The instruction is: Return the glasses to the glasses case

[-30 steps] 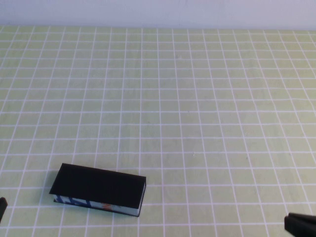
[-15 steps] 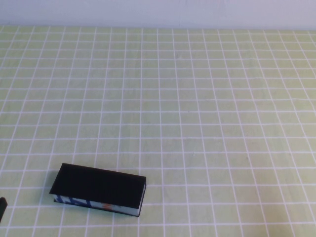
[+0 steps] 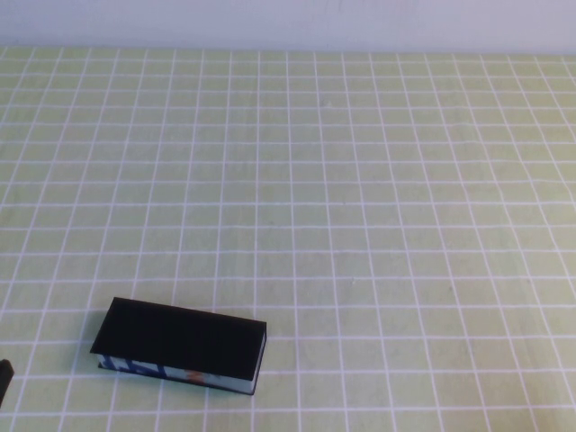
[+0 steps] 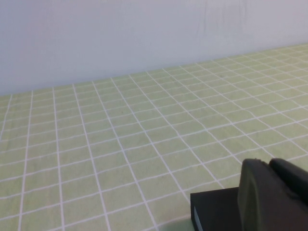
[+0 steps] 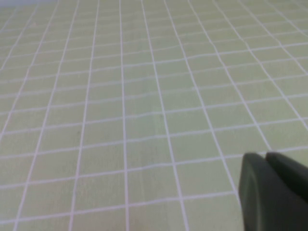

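One closed glasses case [image 3: 179, 346] on the checked surface [image 3: 360, 225], just beside the left hand [image 4: 272, 195]; right hand [image 5: 274, 192] well apart; grip of both: empty.

Even, soft, bright lighting, faint shadow under glasses case [image 3: 178, 346], no glare, right wrist view slightly blurred, worktop [image 3: 360, 225] evenly lit

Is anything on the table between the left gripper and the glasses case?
Nothing visible. The left gripper sits at the near left edge, the closed glasses case just to its right with only bare checked cloth between. The right gripper shows only in its wrist view. No glasses are visible.
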